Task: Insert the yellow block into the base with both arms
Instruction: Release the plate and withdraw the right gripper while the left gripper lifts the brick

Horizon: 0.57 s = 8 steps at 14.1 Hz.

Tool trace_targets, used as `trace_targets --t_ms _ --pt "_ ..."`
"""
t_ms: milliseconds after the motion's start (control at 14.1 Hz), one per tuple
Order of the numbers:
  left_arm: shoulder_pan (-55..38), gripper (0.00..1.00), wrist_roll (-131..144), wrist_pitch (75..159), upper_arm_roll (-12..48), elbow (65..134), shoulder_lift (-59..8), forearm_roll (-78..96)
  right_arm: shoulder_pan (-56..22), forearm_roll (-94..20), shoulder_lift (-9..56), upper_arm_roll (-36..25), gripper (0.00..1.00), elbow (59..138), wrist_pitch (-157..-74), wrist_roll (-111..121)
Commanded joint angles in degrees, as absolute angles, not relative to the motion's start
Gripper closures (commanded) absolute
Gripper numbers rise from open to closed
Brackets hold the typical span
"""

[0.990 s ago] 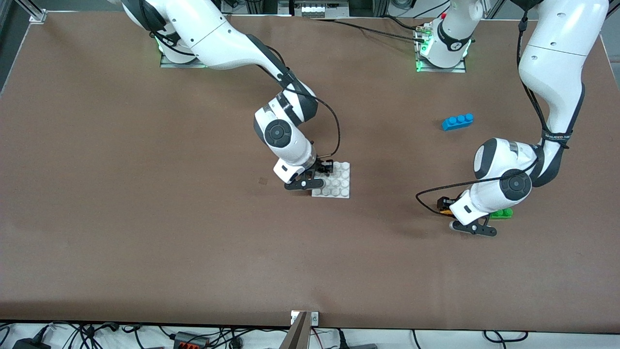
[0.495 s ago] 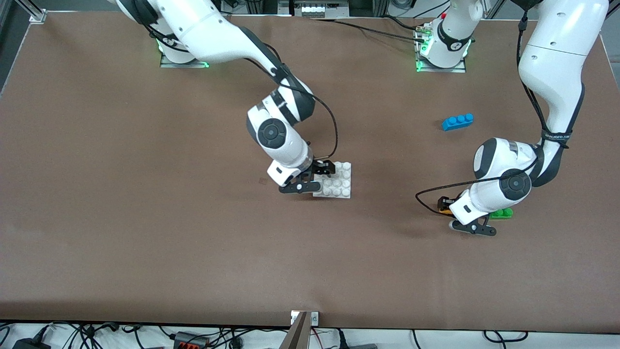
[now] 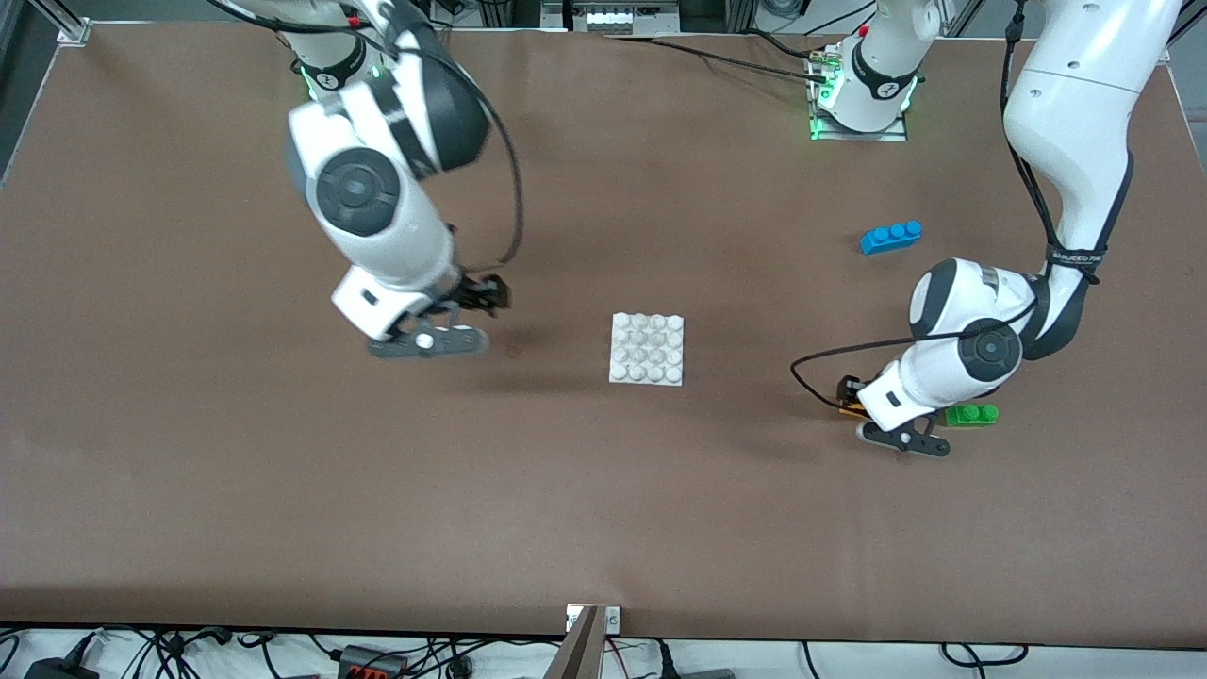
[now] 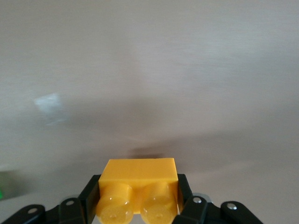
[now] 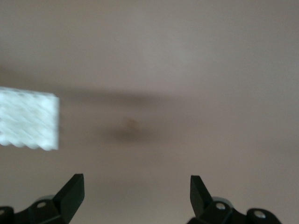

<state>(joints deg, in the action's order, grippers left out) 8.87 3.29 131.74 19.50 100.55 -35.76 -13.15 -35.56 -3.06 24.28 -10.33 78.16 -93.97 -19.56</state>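
Front view showed one yellow block (image 3: pixel 851 407), mostly hidden, clamped in the left gripper (image 3: pixel 856 404) over the table (image 3: pixel 189 471) near one green brick (image 3: pixel 973 415). One base (image 3: pixel 647 349) mid-table, one blue brick (image 3: pixel 890 236). Right gripper (image 3: pixel 476 311) spread wide, empty.

Two white arms (image 3: pixel 387 217), glossy rounded shells, black joint bands, round grey caps at wrist joints. Black cable loops along each forearm. Black two-finger grippers: right gripper (image 3: pixel 471 316), left gripper (image 3: pixel 853 401). Silver screws on finger mounts. Green lights glow at both bases.
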Motion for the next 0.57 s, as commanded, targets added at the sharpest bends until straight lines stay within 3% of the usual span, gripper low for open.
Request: trace_targets --t_ms 0,283,495 --pt "9.5 0.45 5.5 129.0 23.9 101.2 -32.5 -13.4 -34.7 -2.4 18.6 -17.5 0.0 80.4 -83.7 -6.0" --pt "8.7 0.46 18.0 126.7 32.6 100.3 -32.4 -13.0 -32.4 -2.5 12.6 -27.8 0.0 80.9 -78.6 3.9" --pt "3.4 0.48 28.6 126.7 34.5 99.1 -33.3 -13.2 -26.7 -2.6 9.2 -26.2 0.0 81.9 -80.2 4.7"
